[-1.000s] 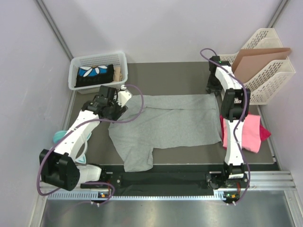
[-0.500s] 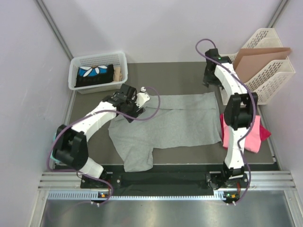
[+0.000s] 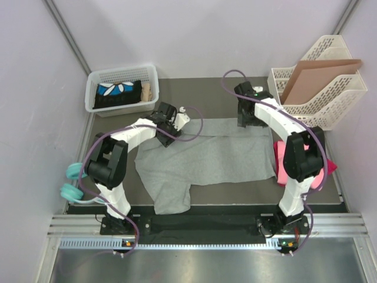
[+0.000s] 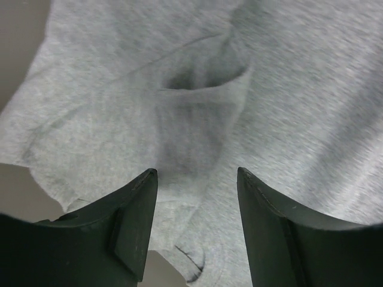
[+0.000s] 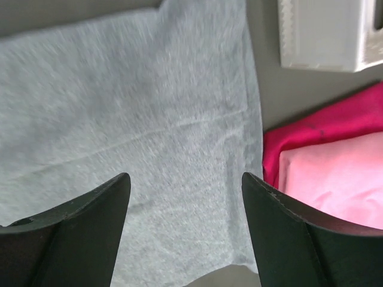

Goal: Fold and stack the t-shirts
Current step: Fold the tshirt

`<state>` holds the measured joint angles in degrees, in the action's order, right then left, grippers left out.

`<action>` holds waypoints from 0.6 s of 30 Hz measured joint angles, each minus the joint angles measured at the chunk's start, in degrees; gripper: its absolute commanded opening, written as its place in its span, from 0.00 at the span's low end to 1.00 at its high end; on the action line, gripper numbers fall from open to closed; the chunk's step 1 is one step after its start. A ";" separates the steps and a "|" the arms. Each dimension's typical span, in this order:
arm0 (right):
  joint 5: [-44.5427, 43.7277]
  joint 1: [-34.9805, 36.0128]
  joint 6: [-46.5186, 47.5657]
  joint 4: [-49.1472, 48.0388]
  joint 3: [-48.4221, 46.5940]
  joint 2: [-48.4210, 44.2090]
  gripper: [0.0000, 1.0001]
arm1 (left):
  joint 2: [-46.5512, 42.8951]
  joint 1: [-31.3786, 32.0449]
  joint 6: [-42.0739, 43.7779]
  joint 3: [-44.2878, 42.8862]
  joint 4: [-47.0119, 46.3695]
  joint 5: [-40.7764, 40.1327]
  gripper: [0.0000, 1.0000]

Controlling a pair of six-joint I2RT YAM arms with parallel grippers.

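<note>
The grey t-shirt (image 3: 206, 156) lies flat in the middle of the table (image 3: 200, 94), its body running left to right and one sleeve hanging toward the lower left of the top view. Its upper side is already folded in over the body.

Both arms have just travelled inward along the shirt's upper edge. A second ago the left fingers (image 4: 128, 227) sat off the cloth at its left side; now they hover over the upper left corner, apart, with grey cloth and a soft crease under the gap and nothing pinched. The right fingers (image 5: 78, 233) were about half open at the upper right corner a second ago. They have since spread wide, left that corner lying flat, and moved leftward; the wrist view shows only flat grey cloth under the gap.

This reads as the end of a spreading pull: the corner is released and the shirt stays smooth. Both arms look to be repositioning for a further fold, probably a fresh pinch on the top edge, though neither has cloth in hand.

The pink t-shirt (image 5: 335, 173) lies folded on the magenta t-shirt (image 5: 299, 137) at the right of the table, just beside the grey hem. That is likely where the stack goes. The white rack (image 3: 318, 112) with its cardboard sheet (image 3: 318, 79) stands behind them at upper right.
</note>
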<state>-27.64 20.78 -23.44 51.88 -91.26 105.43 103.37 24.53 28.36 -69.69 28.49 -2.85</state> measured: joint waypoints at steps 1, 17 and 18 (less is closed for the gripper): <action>0.15 0.24 -0.17 -0.02 1.33 0.72 0.74 | 0.13 -0.44 0.00 -0.42 -0.26 -0.17 0.60; 0.96 0.87 -0.79 -2.86 4.39 2.14 0.73 | 1.51 -6.25 -1.07 -5.60 -3.48 -2.01 0.59; 0.94 0.87 -0.81 -3.10 4.61 2.14 0.73 | 1.90 -6.54 -1.31 -5.60 -4.15 -2.64 0.59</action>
<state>-26.70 21.65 -24.25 48.77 -86.65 107.57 105.27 18.00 27.05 -75.29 24.34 -5.50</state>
